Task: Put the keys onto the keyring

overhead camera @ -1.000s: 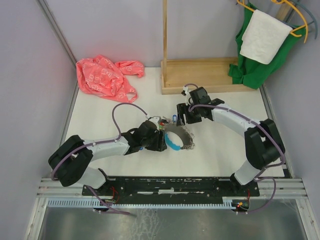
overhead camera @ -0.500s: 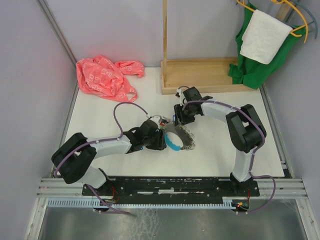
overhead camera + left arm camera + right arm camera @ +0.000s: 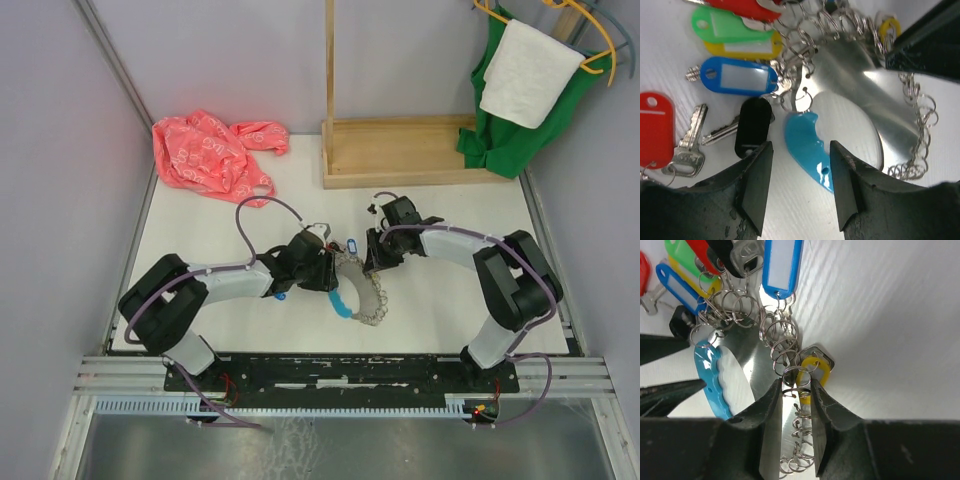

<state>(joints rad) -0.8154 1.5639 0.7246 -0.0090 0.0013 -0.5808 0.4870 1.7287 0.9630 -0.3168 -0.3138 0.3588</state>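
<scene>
On the white table (image 3: 200,230) the keyring (image 3: 372,306) lies flat between the two arms. The left gripper (image 3: 801,150) stands about half open, its fingers on either side of the ring's light-blue end without touching it. The right gripper (image 3: 796,383) is pinched narrowly on a small wire ring by the yellow tag. The keys (image 3: 737,79), with coloured tags, fan out from the ring.

keyring (image 3: 345,300) shifted, right hand (image 3: 796,400) closed on a small wire ring
</scene>
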